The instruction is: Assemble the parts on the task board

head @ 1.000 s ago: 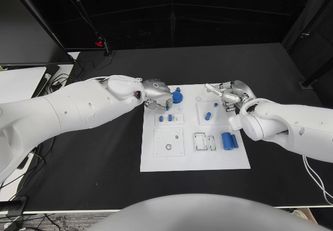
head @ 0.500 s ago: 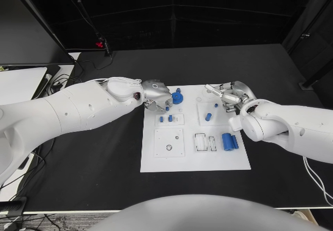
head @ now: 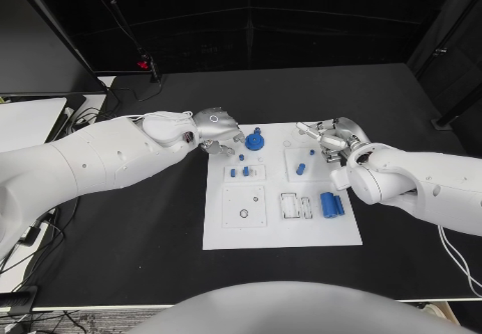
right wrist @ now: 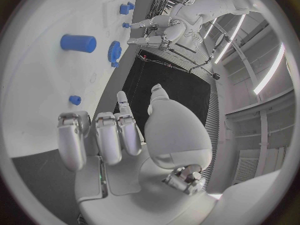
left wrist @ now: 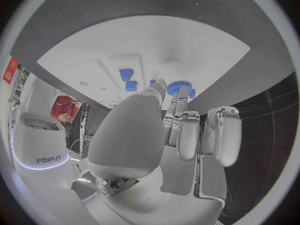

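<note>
Looking down from the head view you have one black table (head: 150, 236) with one white task board (head: 276, 229) lying in its middle, long axis running away from the robot. Two white arms come in, one per side. Your left hand (head: 216, 129) hangs over the board's far left corner, fingers curled loosely with gaps between them and nothing held; the left wrist view shows the fingertips (left wrist: 182, 92) just short of the blue gear (head: 255, 142). Your right hand (head: 334, 139) sits at the far right edge of the board, fingers partly curled, holding nothing that you can see in the right wrist view. Parts on the board: one blue gear, round and toothed, lying flat near the far edge with a small blue peg just beyond it; two larger blue cylinders (head: 332, 204) side by side on the right, lying down, long axes pointing away from the robot; one mid-size blue cylinder (head: 301, 168) standing upright near the centre; several small blue pegs (head: 240, 170) on the left half, too small to count surely.
</note>
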Controlling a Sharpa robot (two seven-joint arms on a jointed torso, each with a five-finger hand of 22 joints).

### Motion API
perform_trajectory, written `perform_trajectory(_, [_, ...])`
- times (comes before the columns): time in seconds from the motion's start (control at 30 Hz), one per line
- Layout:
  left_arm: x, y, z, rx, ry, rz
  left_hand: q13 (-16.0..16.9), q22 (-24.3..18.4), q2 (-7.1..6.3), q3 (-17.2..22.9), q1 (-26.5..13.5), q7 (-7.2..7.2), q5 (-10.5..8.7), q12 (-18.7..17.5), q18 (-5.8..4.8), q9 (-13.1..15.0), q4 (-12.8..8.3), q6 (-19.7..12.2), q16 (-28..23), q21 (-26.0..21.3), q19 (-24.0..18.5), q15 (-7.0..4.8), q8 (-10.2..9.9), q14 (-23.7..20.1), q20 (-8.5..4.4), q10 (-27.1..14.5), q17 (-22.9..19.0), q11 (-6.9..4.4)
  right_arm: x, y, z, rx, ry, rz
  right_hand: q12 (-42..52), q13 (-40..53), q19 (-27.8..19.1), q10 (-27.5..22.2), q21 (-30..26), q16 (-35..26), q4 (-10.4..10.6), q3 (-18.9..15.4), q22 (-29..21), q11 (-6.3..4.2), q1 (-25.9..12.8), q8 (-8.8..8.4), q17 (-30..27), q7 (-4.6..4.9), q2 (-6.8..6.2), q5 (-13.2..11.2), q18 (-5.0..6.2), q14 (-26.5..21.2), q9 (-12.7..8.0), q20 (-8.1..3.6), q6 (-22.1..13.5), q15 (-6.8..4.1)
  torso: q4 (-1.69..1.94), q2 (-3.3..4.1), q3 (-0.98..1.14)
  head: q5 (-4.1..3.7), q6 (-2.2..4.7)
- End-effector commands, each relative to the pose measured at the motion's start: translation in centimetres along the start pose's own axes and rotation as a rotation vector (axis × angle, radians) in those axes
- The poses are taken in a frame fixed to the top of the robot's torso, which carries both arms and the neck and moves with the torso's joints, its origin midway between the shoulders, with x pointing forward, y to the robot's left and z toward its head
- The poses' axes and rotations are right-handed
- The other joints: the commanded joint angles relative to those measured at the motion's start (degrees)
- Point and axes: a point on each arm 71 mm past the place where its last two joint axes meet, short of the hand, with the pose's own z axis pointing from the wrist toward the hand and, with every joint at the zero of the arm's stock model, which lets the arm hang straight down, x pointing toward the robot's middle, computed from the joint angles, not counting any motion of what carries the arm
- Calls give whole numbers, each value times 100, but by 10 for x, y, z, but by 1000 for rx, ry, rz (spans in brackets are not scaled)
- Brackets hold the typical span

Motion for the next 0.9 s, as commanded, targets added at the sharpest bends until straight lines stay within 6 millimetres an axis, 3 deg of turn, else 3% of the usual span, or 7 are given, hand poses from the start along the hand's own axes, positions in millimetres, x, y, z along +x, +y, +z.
perform_trajectory(0.03, [-6, 8, -13, -37, -75, 31, 9, 1154, -24, -58, -113, -35, 11, 6, 185, 10, 7, -83, -598, -410, -169, -41, 53, -44, -25, -32, -141, -79, -1, 3, -2, -27, -3, -1, 14, 1508, 522, 607, -62, 14, -12, -48, 1471, 30, 41, 18, 1507, 6, 24, 51, -12, 585, 6, 26, -46, 15, -4, -7, 7, 8, -2])
perform_trajectory(0.2, [-7, 16, -43, -77, -102, -5, 19, 775, -63, -140, -340, -79, 18, 81, 400, 34, 22, 17, -1949, -1398, -871, -163, 214, -799, -85, 53, -1892, -114, -8, 5, -10, -46, -11, -1, 14, 1508, 511, 607, -75, 14, -20, -100, 1465, 35, 111, 58, 1507, 11, 61, 111, -8, 585, 5, 32, -98, 21, 1, -13, 3, -1, 8])
perform_trajectory(0.4, [-11, 23, -77, -158, -172, -165, 17, 174, -97, -228, -532, 3, 133, 137, 670, 26, 21, 70, -3569, -2922, -1867, -47, 274, -1669, -16, 116, -3617, -50, -21, 15, -16, -88, -7, -21, -82, 1399, 492, 493, -97, 14, -57, -164, 1455, 35, 309, 97, 1507, 16, 102, 126, 0, 585, -7, 30, -200, 17, 27, -6, 19, -29, 30])
perform_trajectory(0.5, [-18, 27, -89, -218, -293, -319, 18, -580, -45, -246, -660, 75, 288, 153, 934, 25, 35, 98, -4254, -4799, -3153, 58, 310, -2229, 89, 89, -3970, 55, -27, 25, -16, -126, 15, -54, -1642, -171, 489, -1142, -102, 14, -90, -175, 1453, 20, 575, 112, 1507, -2, 157, 83, 1, 585, -25, 7, -322, -5, 39, -10, 21, -12, 69])
perform_trajectory(0.6, [-25, 31, -96, -277, -431, -469, 16, -760, 19, -230, -703, 81, 550, 199, 939, 45, 32, 250, -4700, -5164, -3336, 116, 390, -2511, 149, 146, -4234, 49, -31, 37, -14, -175, 40, -105, -3774, -2099, 457, -2889, -142, 14, -123, -145, 1434, -60, 872, 135, 1507, -84, 226, 43, 14, 585, -33, -69, -389, -103, 38, -3, 21, 12, 121])
perform_trajectory(0.77, [-32, 31, -99, -364, -668, -782, 18, -1223, 75, -726, -1051, 211, 1525, 142, 814, 22, 5, 65, -5480, -6083, -4102, 396, 368, -3320, 361, -197, -4721, 223, -40, 54, -10, -286, 68, -293, -5693, -4046, 442, -3111, -181, 14, -50, -139, 1415, -79, 1425, 243, 1507, -121, 343, -115, 25, 585, -21, -165, -261, -176, 60, -2, 10, -19, 175])
perform_trajectory(0.9, [-31, 21, -92, -363, -778, -1012, 23, -1863, 270, -1295, -1401, 454, 1514, 42, 660, 3, -46, -536, -6030, -7093, -5037, 739, 323, -4303, 615, -924, -5135, 473, -46, 56, -6, -348, 78, -492, -6398, -4914, 451, -3220, -185, -44, -86, -77, 1411, -49, 1803, 217, 1426, -134, 344, -466, 24, 566, -35, -150, -31, -153, 53, -7, 15, -54, 180])
